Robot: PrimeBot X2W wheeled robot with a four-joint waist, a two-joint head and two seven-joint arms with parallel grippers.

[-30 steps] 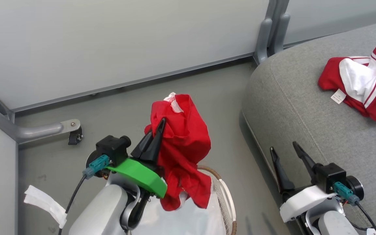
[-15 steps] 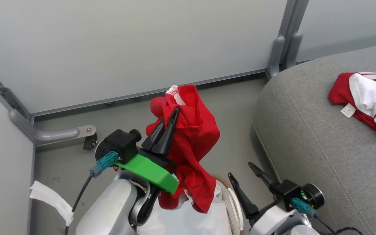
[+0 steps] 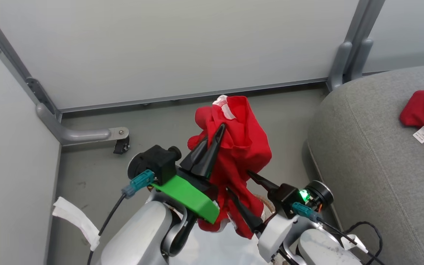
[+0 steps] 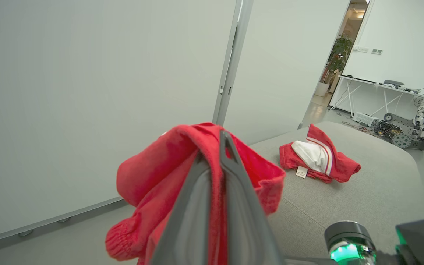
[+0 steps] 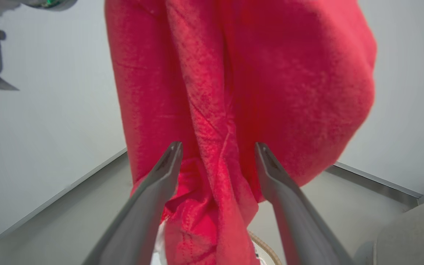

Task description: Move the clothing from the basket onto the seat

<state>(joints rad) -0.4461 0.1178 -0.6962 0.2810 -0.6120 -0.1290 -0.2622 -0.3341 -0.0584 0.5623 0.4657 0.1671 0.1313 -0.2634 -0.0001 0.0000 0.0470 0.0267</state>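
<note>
The seat [image 3: 374, 176] had lots of bare room. One red garment [image 3: 414, 114] lay on it. Bare floor [image 3: 153, 114] lay open before the wall [image 3: 182, 48].

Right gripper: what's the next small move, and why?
Probably close the right gripper on the hanging fold of the red garment. Its open fingers stand either side of that cloth, while the left gripper, shut on the top, holds it up; a second grip should steady the carry to the seat.
</note>
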